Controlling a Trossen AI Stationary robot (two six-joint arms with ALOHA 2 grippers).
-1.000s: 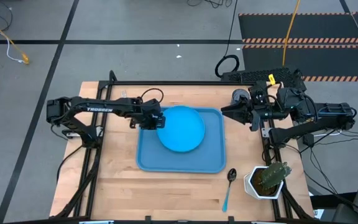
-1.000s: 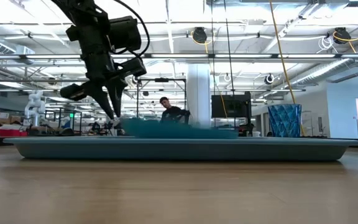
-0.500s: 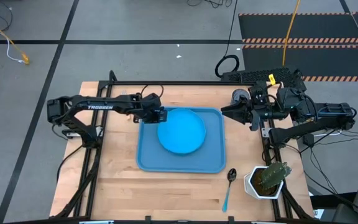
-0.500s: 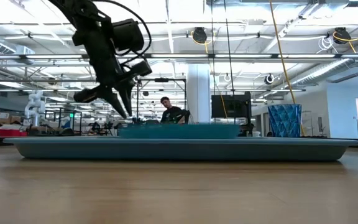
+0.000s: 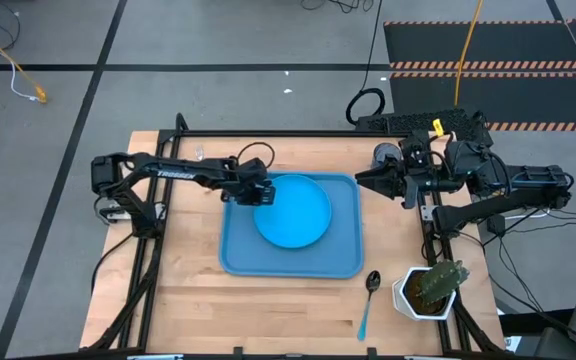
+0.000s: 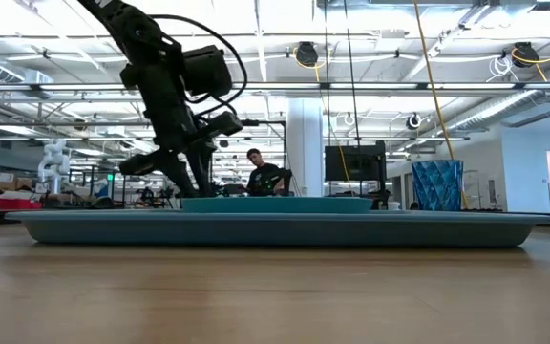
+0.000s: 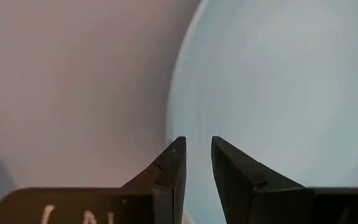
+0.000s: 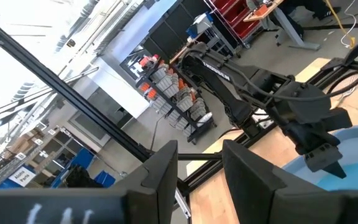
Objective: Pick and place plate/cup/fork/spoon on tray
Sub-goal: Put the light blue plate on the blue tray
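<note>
The round blue plate (image 5: 293, 210) lies flat on the blue tray (image 5: 290, 262), toward its far side. My left gripper (image 5: 259, 194) slants down at the plate's left rim (image 7: 174, 106). Its fingers stand a little apart, with the plate's surface showing between the tips (image 7: 197, 152). The spoon (image 5: 369, 300) lies on the wood to the right of the tray's near right corner. A dark blue cup (image 6: 437, 184) shows beyond the tray in the low view. My right gripper (image 5: 360, 177) hangs raised past the tray's far right corner, open and holding nothing. The fork is on the wood beyond the tray's far left corner. My left gripper has its fingertips (image 7: 178, 155) at the plate's left rim, coming from the table's left and slanting down. The rim runs down behind one finger, and I cannot tell whether the fingers touch it. The plate rests level on the tray.
A white pot with a cactus (image 5: 430, 288) stands at the table's near right corner, beside the spoon. Bare wood (image 5: 188, 300) lies left of and in front of the tray. A person (image 6: 264, 172) sits far off in the room behind.
My left gripper has gone down and a little toward the table's right. The plate, a second ago raised and tilted above the tray, has come down and now lies flat on it.
</note>
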